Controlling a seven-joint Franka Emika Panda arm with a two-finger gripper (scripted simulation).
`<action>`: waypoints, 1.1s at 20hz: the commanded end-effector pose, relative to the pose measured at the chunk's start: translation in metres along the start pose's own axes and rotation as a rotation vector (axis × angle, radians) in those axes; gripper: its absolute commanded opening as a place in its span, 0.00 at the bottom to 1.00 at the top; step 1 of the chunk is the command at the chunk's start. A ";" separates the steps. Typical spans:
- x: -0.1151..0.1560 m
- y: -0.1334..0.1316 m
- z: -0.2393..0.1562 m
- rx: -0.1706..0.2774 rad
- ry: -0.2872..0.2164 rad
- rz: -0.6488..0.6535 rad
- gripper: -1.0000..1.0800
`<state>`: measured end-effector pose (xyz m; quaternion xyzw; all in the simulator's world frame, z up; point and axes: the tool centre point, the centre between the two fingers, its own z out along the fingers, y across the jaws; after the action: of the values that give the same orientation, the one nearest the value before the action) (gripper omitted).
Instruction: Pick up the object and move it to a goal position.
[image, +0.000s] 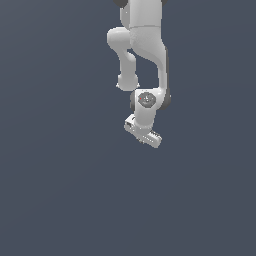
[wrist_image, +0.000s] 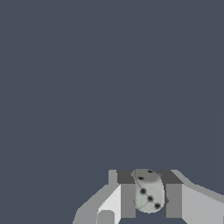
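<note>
The largest thing in the exterior view is the flat dark blue-grey desk (image: 55, 190), which fills the whole picture with an even tone and carries no markings. The wrist view shows the same plain surface (wrist_image: 78, 78) behind the fingers.

Next in size is the white arm (image: 145, 45), which comes in from the top edge of the exterior view, bends through a rounded elbow, and runs down to a wrist joint with a round dark cap facing the camera. Below that joint sits the end effector (image: 145, 135), a short white block angled down toward the exterior view's right. From this view its fingers are too small to make out.

The wrist view shows them close up. Two grey fingers (wrist_image: 128, 200) stand on either side of the object (wrist_image: 148, 192), a small pale-grey rounded thing with several dark spots on it. Each finger sits right against a side of it, so the end effector (wrist_image: 151, 199) is pinching the object between its pads. The object fills the gap between the fingers. It cannot be seen in the exterior view, and whether it touches the desk cannot be told from either picture.
</note>
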<state>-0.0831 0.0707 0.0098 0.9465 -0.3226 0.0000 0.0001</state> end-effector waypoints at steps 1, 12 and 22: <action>0.000 0.000 -0.002 0.000 0.000 0.000 0.00; -0.010 0.001 -0.044 0.001 0.000 0.000 0.00; -0.028 0.003 -0.128 0.000 0.000 0.000 0.00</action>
<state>-0.1039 0.0838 0.1237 0.9465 -0.3227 -0.0001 -0.0002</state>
